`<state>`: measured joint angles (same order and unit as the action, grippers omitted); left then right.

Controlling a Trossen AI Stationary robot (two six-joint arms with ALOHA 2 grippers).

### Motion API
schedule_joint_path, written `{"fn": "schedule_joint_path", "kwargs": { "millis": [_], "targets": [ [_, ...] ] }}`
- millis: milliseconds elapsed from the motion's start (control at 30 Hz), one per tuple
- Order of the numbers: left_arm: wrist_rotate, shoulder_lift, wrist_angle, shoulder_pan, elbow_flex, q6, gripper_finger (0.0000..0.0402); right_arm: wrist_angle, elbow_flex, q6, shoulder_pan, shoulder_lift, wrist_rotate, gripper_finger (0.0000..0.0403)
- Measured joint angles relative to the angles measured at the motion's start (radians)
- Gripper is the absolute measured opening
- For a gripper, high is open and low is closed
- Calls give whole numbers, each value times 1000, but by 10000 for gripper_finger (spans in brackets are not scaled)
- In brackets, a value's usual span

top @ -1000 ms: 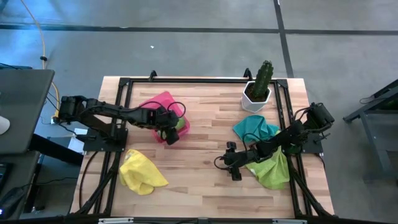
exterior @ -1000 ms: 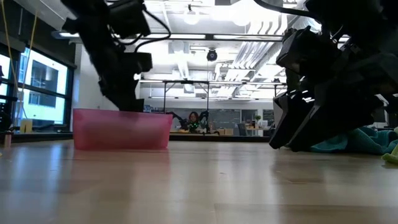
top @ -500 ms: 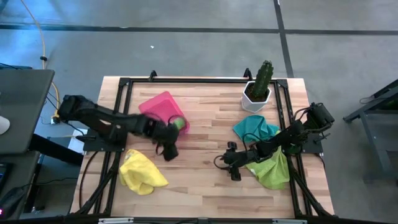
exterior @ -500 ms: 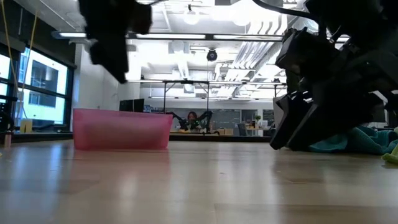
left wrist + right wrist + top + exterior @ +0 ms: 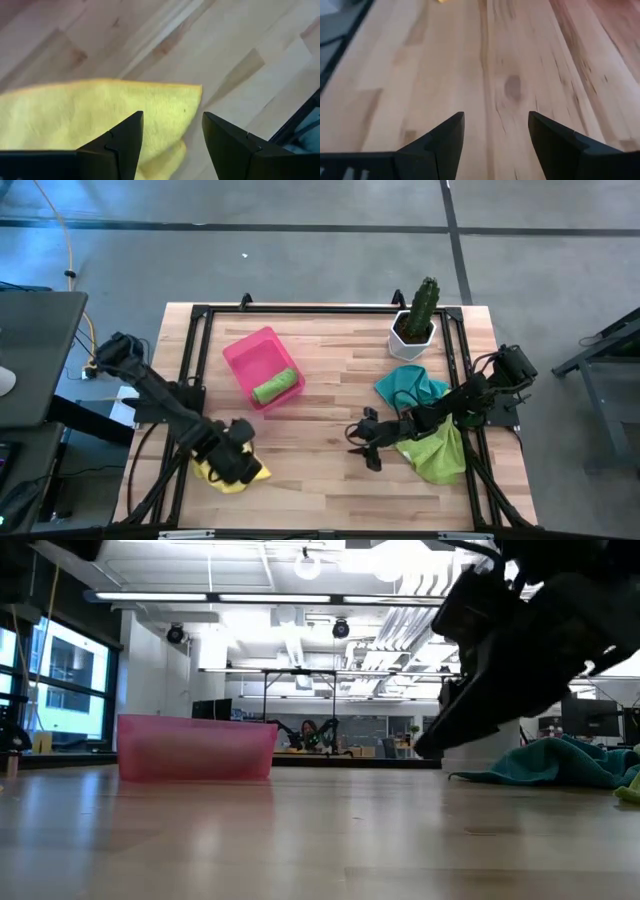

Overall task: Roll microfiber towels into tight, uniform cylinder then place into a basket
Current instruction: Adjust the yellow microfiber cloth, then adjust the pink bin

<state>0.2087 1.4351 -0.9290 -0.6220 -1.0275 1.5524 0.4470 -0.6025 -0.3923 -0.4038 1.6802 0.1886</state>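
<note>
My left gripper [image 5: 238, 463] hangs open above the yellow towel [image 5: 95, 107], which lies flat near the table's near left corner. Its fingers stand over the towel's corner without touching it. The pink basket [image 5: 250, 358] sits at the far left with a rolled lime green towel [image 5: 276, 387] lying in it. My right gripper [image 5: 364, 446] is open over bare wood at mid-table. Behind it lie a crumpled teal towel [image 5: 410, 387] and a lime green towel [image 5: 438, 452].
A white pot with a cactus [image 5: 413, 328] stands at the far right. A black frame [image 5: 200, 315] runs along the table's edges. Bare wood [image 5: 320, 410] stretches between the two grippers and in front of the basket [image 5: 195, 748].
My left gripper has swung from over the basket toward the table's near left corner, rolling its wrist on the way, and now hangs over the yellow towel. The rolled green towel has stayed in the basket. My right gripper has kept its place but has tipped and rolled a little.
</note>
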Motion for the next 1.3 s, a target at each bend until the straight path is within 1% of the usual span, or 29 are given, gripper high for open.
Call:
{"fn": "schedule_joint_path", "kwargs": {
  "millis": [100,233,367,500,600,700,800,900,967,1000,1167,1300],
  "targets": [
    [7,42,0,-67,0,101,193,51,0,0,0,0,0,213],
    [-42,130,0,-124,0,158,193,76,0,0,0,0,0,213],
    [-66,232,2,-146,0,160,193,94,0,0,0,0,0,213],
    [-62,331,38,-135,0,101,193,154,0,0,0,0,0,213],
    [-53,387,102,-108,-3,20,193,186,0,0,0,0,0,213],
    [0,414,196,-72,-8,-85,193,209,0,-10,0,0,0,213],
    [123,426,290,-29,-13,-187,193,208,0,-22,-2,0,-2,213],
    [274,424,344,22,-17,-317,193,200,0,-12,-9,0,-42,213],
    [346,424,431,63,-24,-423,193,200,0,3,-10,0,-65,213],
    [363,421,473,85,-28,-476,193,203,0,8,-10,0,-76,213],
    [375,433,665,216,-26,-693,193,199,0,45,-11,0,-97,213],
    [322,425,799,301,-26,-808,193,191,0,160,-18,0,-103,213]
  ]
}}
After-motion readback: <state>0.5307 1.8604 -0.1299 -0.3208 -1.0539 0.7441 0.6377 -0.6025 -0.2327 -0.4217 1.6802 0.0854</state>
